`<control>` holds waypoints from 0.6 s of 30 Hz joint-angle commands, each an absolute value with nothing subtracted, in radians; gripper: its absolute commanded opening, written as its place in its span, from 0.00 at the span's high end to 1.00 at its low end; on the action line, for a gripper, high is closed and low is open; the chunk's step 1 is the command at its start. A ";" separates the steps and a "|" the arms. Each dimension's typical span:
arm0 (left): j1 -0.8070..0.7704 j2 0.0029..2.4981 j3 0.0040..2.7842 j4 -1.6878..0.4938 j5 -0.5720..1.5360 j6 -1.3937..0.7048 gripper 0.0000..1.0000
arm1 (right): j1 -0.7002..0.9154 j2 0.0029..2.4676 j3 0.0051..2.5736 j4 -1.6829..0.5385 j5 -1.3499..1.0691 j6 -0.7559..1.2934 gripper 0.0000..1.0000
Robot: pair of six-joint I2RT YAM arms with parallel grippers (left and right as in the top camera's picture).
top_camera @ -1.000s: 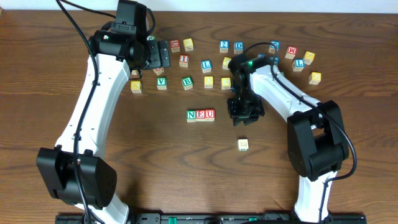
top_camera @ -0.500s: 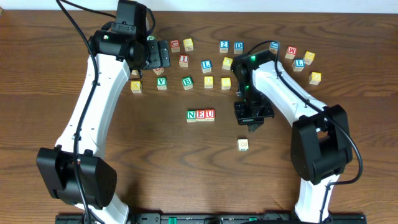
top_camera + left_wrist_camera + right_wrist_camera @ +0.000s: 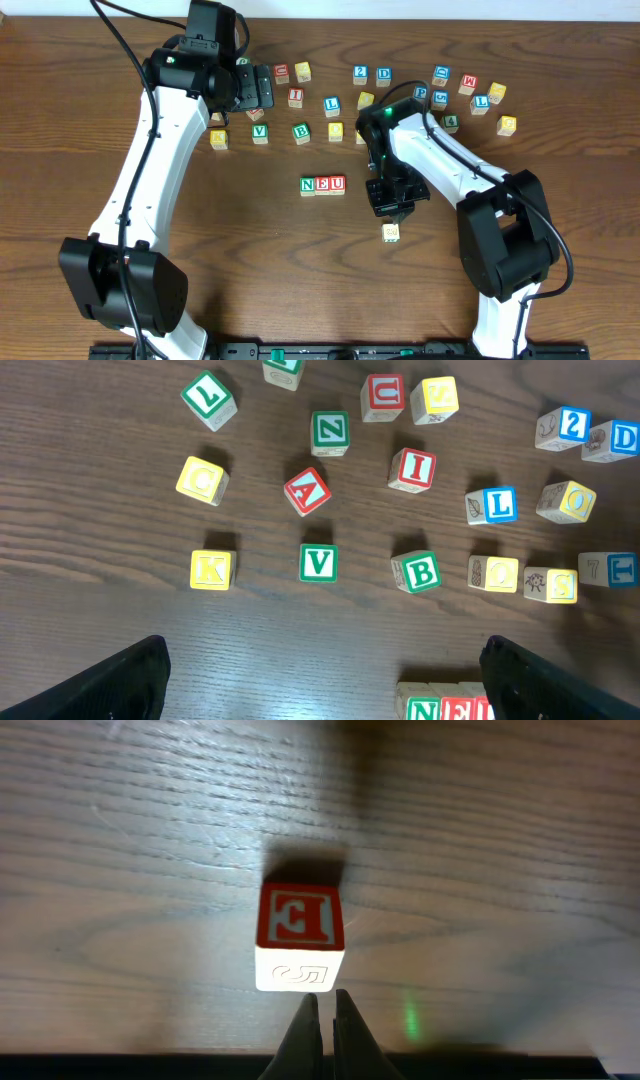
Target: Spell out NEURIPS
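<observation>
Block (image 3: 300,942) — red lettered face, cream side

Overhead light: bright and even from above on the brown wooden tabletop (image 3: 250,260); soft shadows lie beside the white robot arms (image 3: 150,170).
Left wrist picture: the painted letter blocks (image 3: 318,563) look sharp; the black left fingers (image 3: 120,680) in the bottom corners look fuzzy.
Right wrist picture: white shine on the wood around the red and cream wooden block (image 3: 300,940); a dark shadow just above it; a small green glow (image 3: 410,1017) near the right fingers (image 3: 350,1035).
</observation>
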State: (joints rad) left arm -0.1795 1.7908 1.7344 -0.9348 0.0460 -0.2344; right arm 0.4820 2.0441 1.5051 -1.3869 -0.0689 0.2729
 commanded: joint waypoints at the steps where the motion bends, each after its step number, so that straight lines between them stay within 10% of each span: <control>1: -0.175 1.795 1.751 -0.937 0.033 -0.221 0.02 | 0.486 2.020 1.487 -1.381 -0.064 0.256 0.99; 18: -0.175 1.795 1.751 -0.936 0.033 -0.221 0.02 | 0.486 2.020 1.410 -1.283 -0.088 0.200 0.99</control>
